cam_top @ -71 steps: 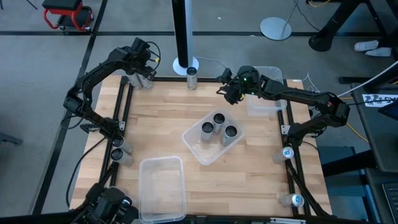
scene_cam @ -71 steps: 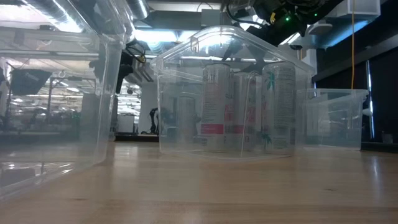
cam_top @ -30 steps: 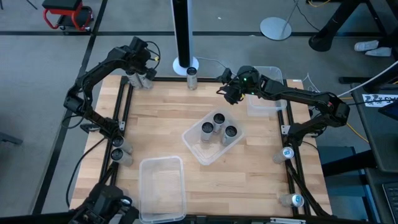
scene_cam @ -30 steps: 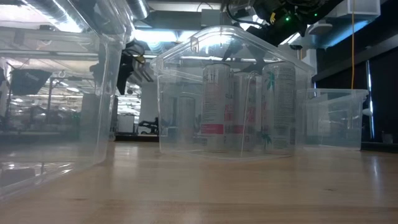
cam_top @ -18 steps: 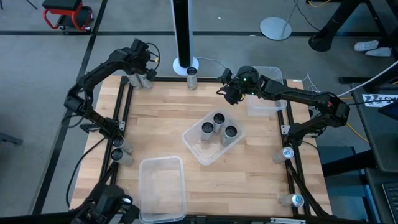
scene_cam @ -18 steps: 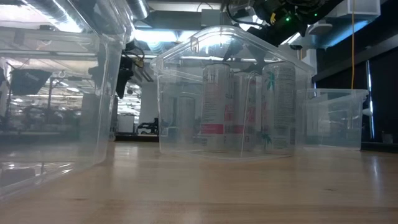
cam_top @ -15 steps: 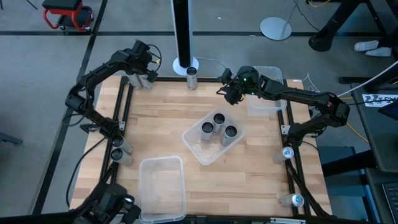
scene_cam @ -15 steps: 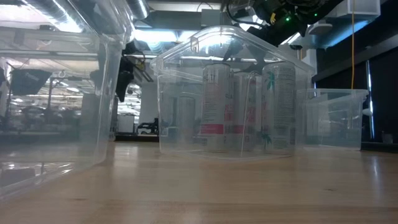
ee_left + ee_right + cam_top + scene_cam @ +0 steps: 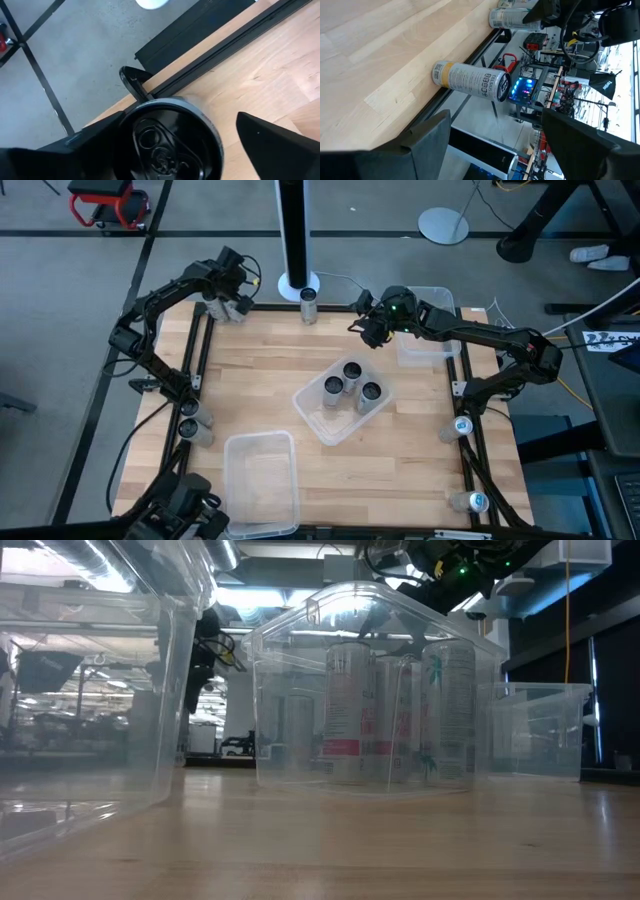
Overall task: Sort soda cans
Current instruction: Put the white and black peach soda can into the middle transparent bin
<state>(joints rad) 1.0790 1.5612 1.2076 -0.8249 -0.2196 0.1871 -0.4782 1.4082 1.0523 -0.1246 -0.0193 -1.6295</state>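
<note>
My left gripper [image 9: 231, 301] hangs over the table's far left corner, open and pointing steeply down. A dark-topped soda can [image 9: 167, 145] stands upright on the wood between its fingers [image 9: 272, 147]. My right gripper [image 9: 366, 331] waits open in the air near the far edge, holding nothing. It looks toward another soda can [image 9: 470, 80] standing at the far edge [image 9: 308, 299]. Three soda cans [image 9: 350, 383] stand in the clear middle bin [image 9: 318, 420]. My left gripper comes at the dark-topped can from above, one finger on each side of its rim [image 9: 210, 125]. A gap shows between the can and one finger. The other finger lies close along the can's side; I cannot tell whether it touches.
An empty clear bin [image 9: 262, 480] lies at the near left, another [image 9: 432, 340] at the far right. Cans stand beside the left frame rail [image 9: 189, 421] and the right rail [image 9: 461, 426], [image 9: 477, 501]. A black post [image 9: 294, 230] rises behind the far edge.
My left gripper has sunk toward the can at the far left corner, so its fingers now stand around the can's top. My right arm has kept still.
</note>
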